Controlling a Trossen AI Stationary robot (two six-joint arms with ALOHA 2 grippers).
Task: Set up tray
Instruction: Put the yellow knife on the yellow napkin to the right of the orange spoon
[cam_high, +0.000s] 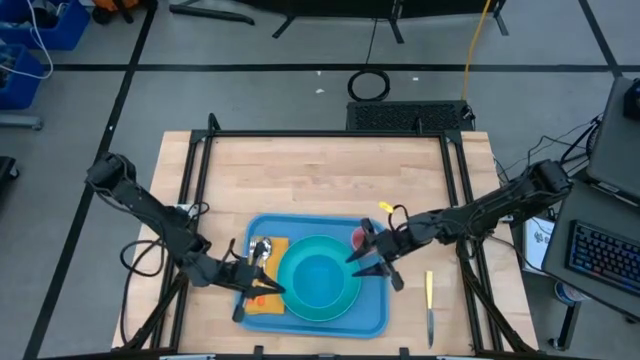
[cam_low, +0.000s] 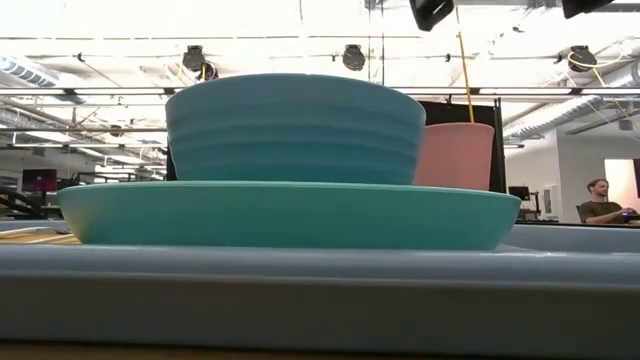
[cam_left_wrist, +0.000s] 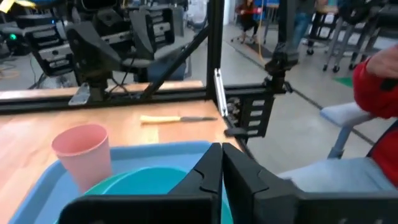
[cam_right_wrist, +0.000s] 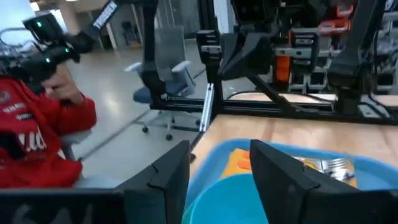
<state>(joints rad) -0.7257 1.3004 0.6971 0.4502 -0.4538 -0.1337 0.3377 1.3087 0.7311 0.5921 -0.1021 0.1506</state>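
Most of the place setting already sits on the tray, which lies at the 6 o'clock edge of the wooden table. On it, in the high view: a turquoise plate carrying a turquoise bowl at centre; an orange napkin at the plate's 9 o'clock, with what looks like metal cutlery lying on it (exact pieces cannot be told); and a pink cup at the plate's 2 o'clock, just inside the rim.

1 item remains off the tray: a knife with a yellow handle, on bare wood at the tray's 3 o'clock. Judged from this, the setup is nearly complete, and the knife is probably the last piece to place.

Left gripper hovers over the napkin, its fingers pressed together with nothing seen between them. Right gripper hovers at the plate's 3 o'clock, beside the cup, fingers spread wide and empty; the right wrist view shows the gap between them.

Tray appearance: a large, flat, medium-blue rectangle with rounded corners and a low raised rim, smooth and matte, lying level; in the low view its rim fills the foreground beneath the stacked plate and bowl.
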